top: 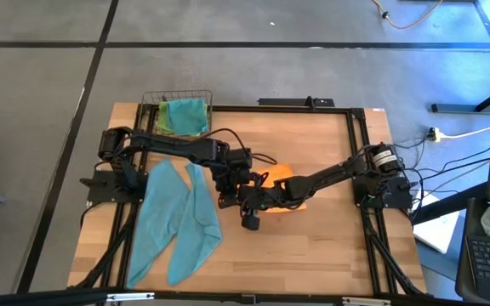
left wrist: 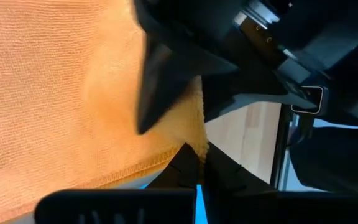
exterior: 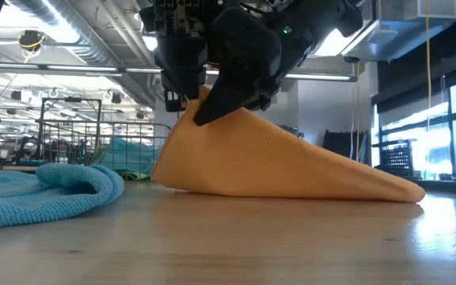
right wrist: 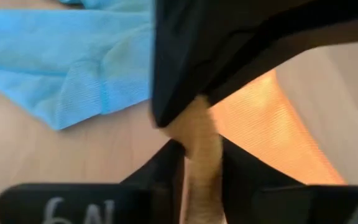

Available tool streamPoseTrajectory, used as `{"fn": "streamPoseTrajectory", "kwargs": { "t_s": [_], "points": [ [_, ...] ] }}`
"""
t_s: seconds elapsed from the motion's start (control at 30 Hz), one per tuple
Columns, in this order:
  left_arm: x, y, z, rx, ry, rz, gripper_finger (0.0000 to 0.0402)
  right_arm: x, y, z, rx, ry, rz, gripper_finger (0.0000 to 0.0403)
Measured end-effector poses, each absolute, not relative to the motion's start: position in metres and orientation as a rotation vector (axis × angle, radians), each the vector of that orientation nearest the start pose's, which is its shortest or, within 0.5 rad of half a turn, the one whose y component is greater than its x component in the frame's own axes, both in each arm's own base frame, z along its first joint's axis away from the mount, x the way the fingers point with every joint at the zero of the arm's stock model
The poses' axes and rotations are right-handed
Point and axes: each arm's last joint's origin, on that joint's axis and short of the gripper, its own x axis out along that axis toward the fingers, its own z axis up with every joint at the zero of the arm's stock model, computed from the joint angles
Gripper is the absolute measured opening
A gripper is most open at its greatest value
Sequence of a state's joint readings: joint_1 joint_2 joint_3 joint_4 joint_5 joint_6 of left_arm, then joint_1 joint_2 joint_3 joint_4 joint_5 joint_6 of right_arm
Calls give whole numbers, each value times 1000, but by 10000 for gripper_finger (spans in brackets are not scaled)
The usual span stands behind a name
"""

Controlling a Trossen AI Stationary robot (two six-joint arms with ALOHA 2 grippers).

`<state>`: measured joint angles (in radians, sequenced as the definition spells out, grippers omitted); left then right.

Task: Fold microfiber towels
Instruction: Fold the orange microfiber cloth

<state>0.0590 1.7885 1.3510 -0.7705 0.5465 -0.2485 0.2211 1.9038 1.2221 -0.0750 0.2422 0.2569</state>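
Left gripper pinches the orange towel [exterior: 275, 162] and lifts one edge; right gripper [top: 249, 204] is closing on it. Soft, limp, light cloth; best held at corners.

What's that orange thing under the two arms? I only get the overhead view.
Observer: An orange towel. The low view shows one end raised off the table into a peak, with the rest lying on the wood.
Operator: Is anything actually gripping it?
Observer: Yes. The left wrist view shows the left gripper pinching a fold of it between its fingers.
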Motion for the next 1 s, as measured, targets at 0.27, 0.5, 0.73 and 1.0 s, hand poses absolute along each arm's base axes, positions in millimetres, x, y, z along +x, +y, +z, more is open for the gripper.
{"fn": "streamPoseTrajectory", "kwargs": {
  "t_s": [0.27, 0.5, 0.73, 1.0],
  "points": [
    [352, 18, 226, -429, 1216, -318, 27, 385, 97, 172, 79, 856, -7, 11],
    [343, 28, 222, -269, 1252, -407, 83, 377, 110, 169, 66, 911, 14, 6],
    [332, 16, 204, -86, 1173, -738, 106, 371, 116, 166, 67, 943, -30, 11],
    [339, 4, 193, 121, 1071, -758, 108, 367, 126, 165, 174, 953, -84, 11]
  ]
}}
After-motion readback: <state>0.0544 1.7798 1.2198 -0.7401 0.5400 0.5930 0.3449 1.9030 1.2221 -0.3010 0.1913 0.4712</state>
